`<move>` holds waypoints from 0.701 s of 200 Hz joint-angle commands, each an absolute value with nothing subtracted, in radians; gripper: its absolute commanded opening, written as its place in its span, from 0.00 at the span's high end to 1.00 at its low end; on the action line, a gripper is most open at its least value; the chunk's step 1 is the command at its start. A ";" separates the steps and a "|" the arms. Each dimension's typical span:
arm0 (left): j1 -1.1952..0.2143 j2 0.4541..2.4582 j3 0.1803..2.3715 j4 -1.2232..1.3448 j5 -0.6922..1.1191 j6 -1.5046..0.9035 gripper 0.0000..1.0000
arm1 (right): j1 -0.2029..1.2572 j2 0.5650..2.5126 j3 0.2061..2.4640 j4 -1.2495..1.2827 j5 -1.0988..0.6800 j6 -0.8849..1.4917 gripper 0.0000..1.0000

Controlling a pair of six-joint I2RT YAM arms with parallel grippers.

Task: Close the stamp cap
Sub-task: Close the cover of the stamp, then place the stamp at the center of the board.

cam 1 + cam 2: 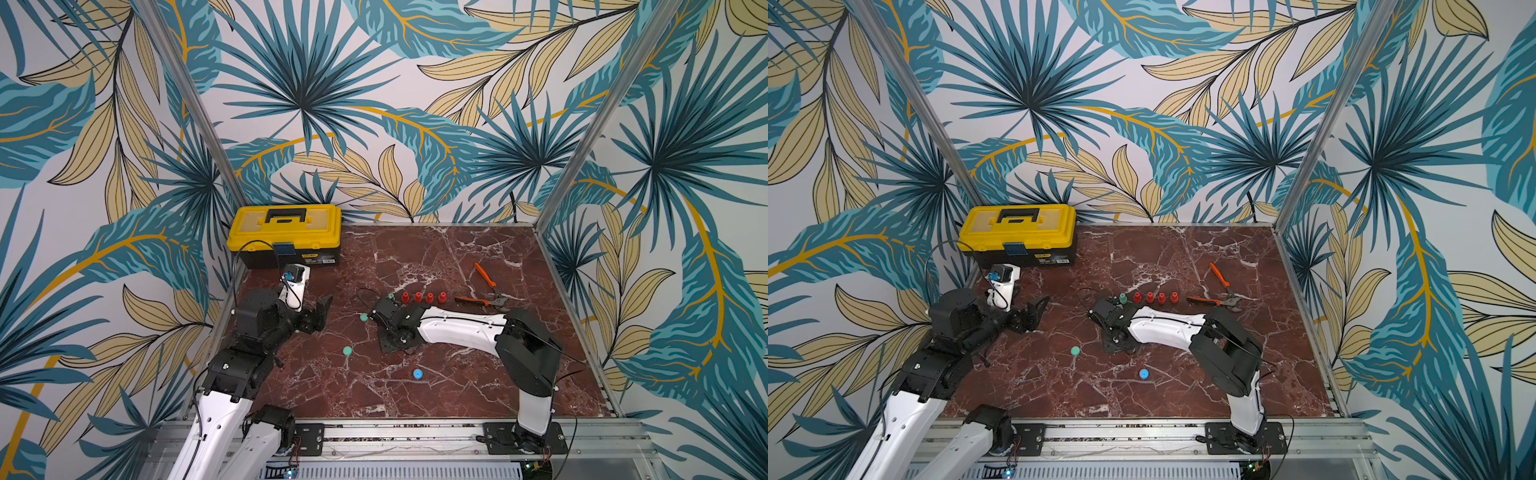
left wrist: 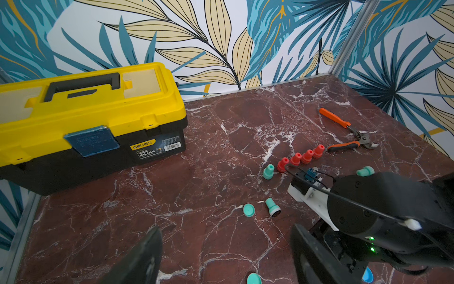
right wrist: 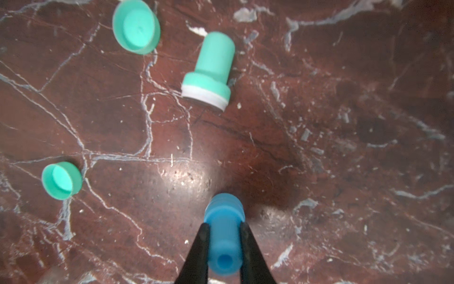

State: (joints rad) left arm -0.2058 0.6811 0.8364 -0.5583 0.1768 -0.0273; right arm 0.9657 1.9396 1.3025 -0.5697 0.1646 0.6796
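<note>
In the right wrist view my right gripper is shut on a blue stamp, held just above the marble table. A loose blue cap lies on the table in front of the right arm, seen in both top views. The left wrist view shows only an edge of the blue cap. My left gripper is open and empty, hovering at the left side of the table. From above, the right wrist hides the blue stamp.
A teal stamp lies on its side with two teal caps nearby. Several red stamps and an upright teal stamp stand in a row. Orange pliers lie to the right of them. A yellow toolbox sits back left.
</note>
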 commanded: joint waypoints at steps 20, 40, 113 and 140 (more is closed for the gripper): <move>-0.198 0.689 0.833 -0.553 0.191 -0.028 0.17 | 0.985 2.120 1.243 -0.766 0.289 0.603 0.98; -0.198 0.692 0.833 -0.554 0.183 -0.029 0.17 | 0.992 2.135 1.258 -0.787 0.295 0.574 0.97; -0.198 0.693 0.833 -0.554 0.172 -0.018 0.17 | 0.934 1.965 1.337 -0.777 0.195 0.555 0.98; -0.198 0.674 0.829 -0.556 0.178 -0.038 0.16 | 0.861 1.864 1.286 -0.750 0.196 0.554 0.98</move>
State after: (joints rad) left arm -0.2054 0.6971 0.8364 -0.5587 0.1787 -0.0265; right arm 0.9234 1.9369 1.3434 -0.6781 0.2119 0.5671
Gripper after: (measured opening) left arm 0.833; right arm 0.206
